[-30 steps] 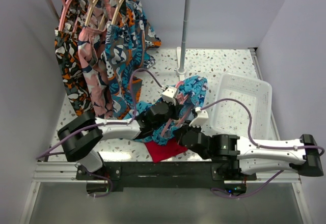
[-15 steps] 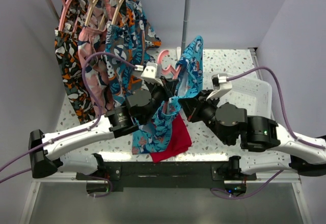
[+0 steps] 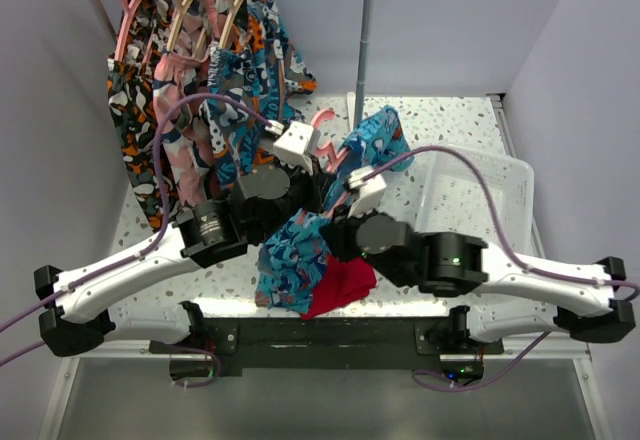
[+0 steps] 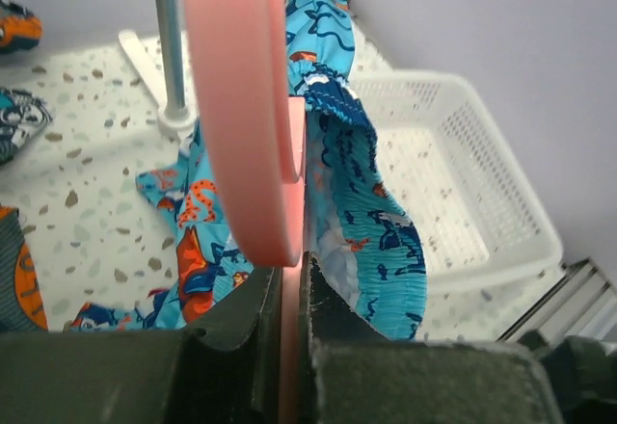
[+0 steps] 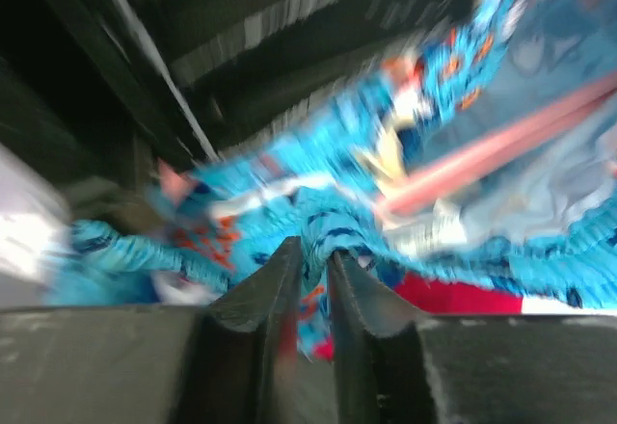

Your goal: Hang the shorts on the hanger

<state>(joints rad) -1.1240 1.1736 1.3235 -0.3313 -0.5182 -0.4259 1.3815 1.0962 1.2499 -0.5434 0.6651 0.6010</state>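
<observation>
Aloft, the left gripper [image 4: 289,284] is clamped shut on the hanger [image 4: 241,106], holding it over the table [image 4: 87,202]. The shorts [image 4: 362,212] are draped on the hanger just beyond the fingertips, falling to their right in the wrist view. The right gripper [image 5: 313,270] has its jaws nearly together and pinches a gathered fold of the shorts at its tips, although that view is blurred. Seen from the top, the shorts' lower end lies against a red cloth [image 3: 342,282], away from the basket [image 3: 505,165].
</observation>
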